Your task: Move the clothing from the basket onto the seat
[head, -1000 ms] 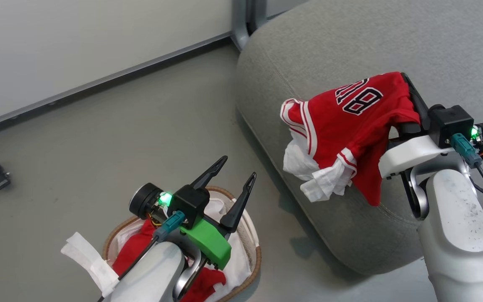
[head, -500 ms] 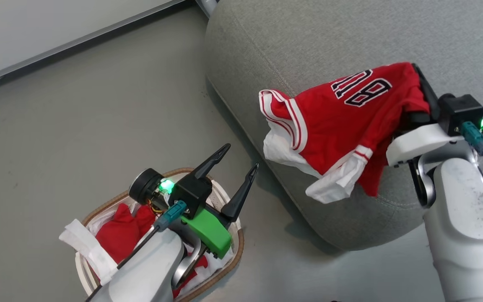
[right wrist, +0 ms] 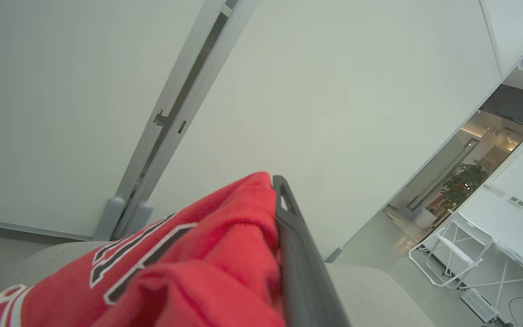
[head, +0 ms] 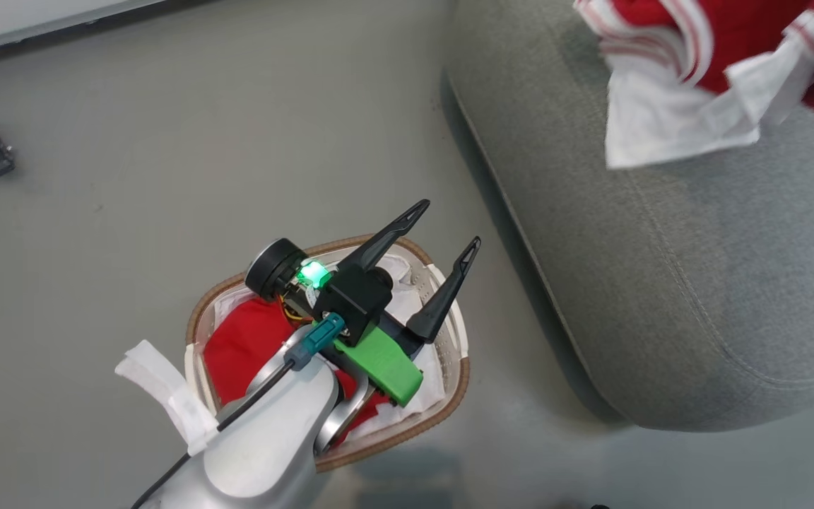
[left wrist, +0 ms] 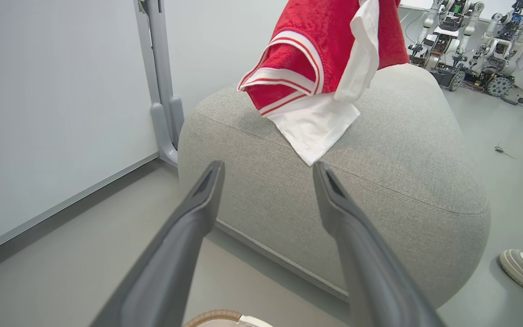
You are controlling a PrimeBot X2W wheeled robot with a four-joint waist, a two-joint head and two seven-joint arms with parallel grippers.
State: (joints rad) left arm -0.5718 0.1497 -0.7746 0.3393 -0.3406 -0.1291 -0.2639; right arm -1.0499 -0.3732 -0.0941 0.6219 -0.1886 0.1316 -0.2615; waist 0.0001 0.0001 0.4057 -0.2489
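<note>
Over seat (head: 661,283): right hand (right wrist: 276,190) pinches red jersey (right wrist: 189,272), which looks light, limp, draping. Left hand (head: 447,223) wide above basket (head: 449,396); grab remaining clothing (head: 237,346) mid-bunch.

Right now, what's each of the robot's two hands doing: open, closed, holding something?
Left gripper: jaws open, empty, above the basket.
Right gripper: jaws shut on the red jersey, over the seat.
</note>
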